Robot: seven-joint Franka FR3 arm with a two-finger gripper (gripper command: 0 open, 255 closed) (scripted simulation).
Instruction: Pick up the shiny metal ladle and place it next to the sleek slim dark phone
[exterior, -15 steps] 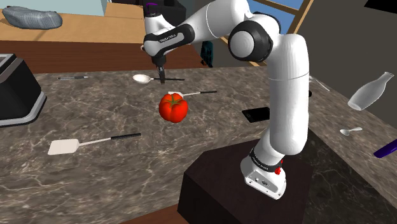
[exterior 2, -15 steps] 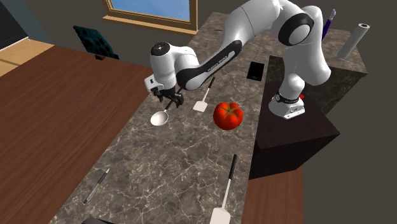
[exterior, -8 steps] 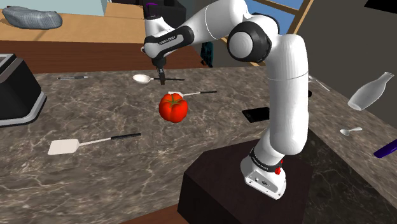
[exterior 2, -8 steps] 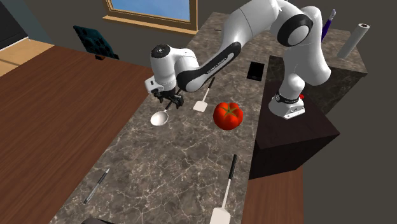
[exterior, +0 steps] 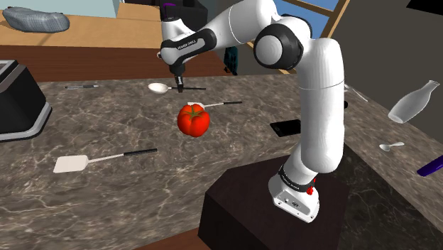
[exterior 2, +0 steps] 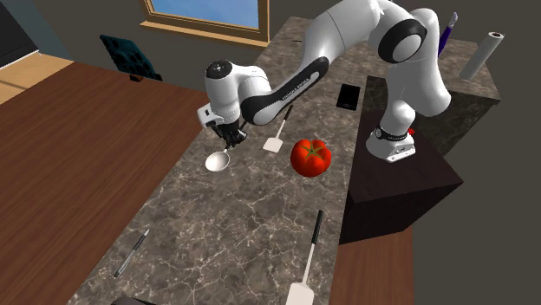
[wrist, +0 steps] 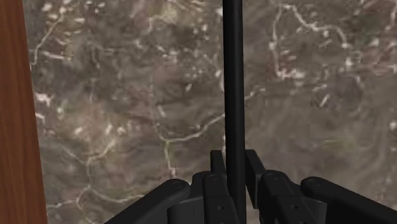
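Note:
The ladle has a pale shiny bowl [exterior: 158,87] and a thin black handle [wrist: 233,95], and it lies flat on the dark marble counter [exterior: 142,185] near its far edge. My gripper [exterior: 180,87] points straight down over the handle just behind the bowl [exterior 2: 216,161]. In the wrist view the gripper [wrist: 234,168] is shut, and both black fingers clasp the handle between them. The slim dark phone [exterior: 286,128] lies flat on the counter beside the arm's stand, well away from the ladle; in the second exterior view the phone [exterior 2: 348,95] is near the arm's base.
A red tomato [exterior: 193,118] sits just in front of the ladle, with a small white turner [exterior: 220,104] beside it. A larger white spatula [exterior: 71,163], a pen [exterior: 81,87] and a black appliance [exterior: 18,99] lie toward the shoulder view's left. The counter edge meets brown wood [wrist: 13,114].
The fingers stood apart over the ladle's handle and have now closed on it. The hand stays in nearly the same place; the ladle has not moved.

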